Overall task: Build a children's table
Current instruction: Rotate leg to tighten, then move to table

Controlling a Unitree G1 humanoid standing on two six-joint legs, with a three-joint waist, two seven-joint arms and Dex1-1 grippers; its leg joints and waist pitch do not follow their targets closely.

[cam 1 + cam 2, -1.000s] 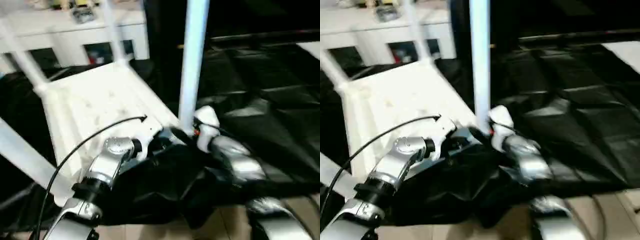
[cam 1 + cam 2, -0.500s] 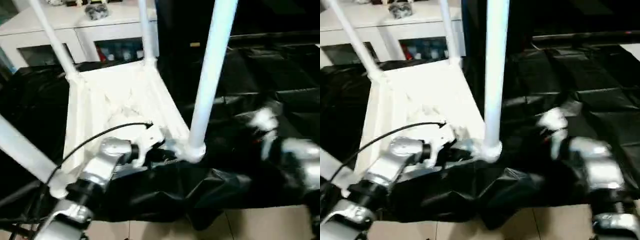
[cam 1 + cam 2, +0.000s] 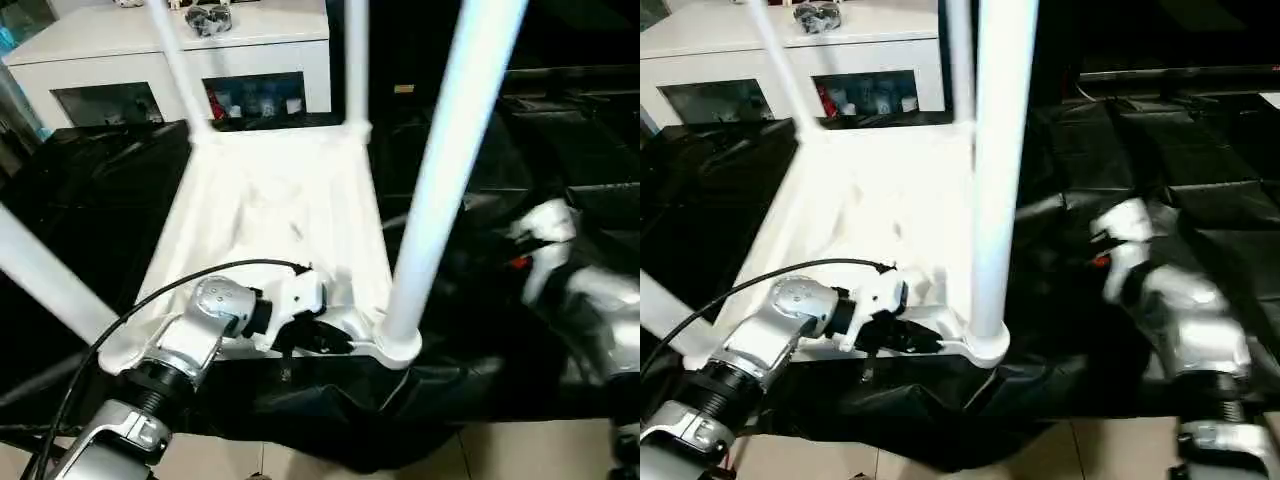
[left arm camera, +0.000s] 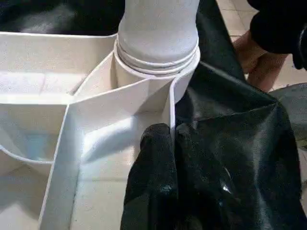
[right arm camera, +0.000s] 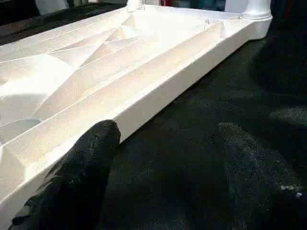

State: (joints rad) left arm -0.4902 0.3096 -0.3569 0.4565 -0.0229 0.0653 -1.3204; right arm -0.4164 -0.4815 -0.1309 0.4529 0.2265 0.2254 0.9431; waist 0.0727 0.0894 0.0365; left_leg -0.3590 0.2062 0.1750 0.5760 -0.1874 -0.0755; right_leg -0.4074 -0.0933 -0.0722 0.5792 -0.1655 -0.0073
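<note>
The children's table top [image 3: 270, 220] lies underside up at centre frame in the head views, on the black-draped table [image 3: 560, 140]. All four legs stand in the corner sockets. The nearest leg [image 3: 445, 170] rises from the socket at lower centre to the top edge. A second leg [image 3: 40, 275] crosses the left edge, and two more stand at the far corners.

The left gripper [image 4: 170, 158] sits at the near rim beside the nearest socket, its jaws closed together on the thin rim wall of the top.

The right gripper [image 5: 163, 158] is at the right of the frame, off the top; its jaws stand apart above the black cloth, holding nothing.

A white cabinet [image 3: 120, 50] occupies the upper left.
</note>
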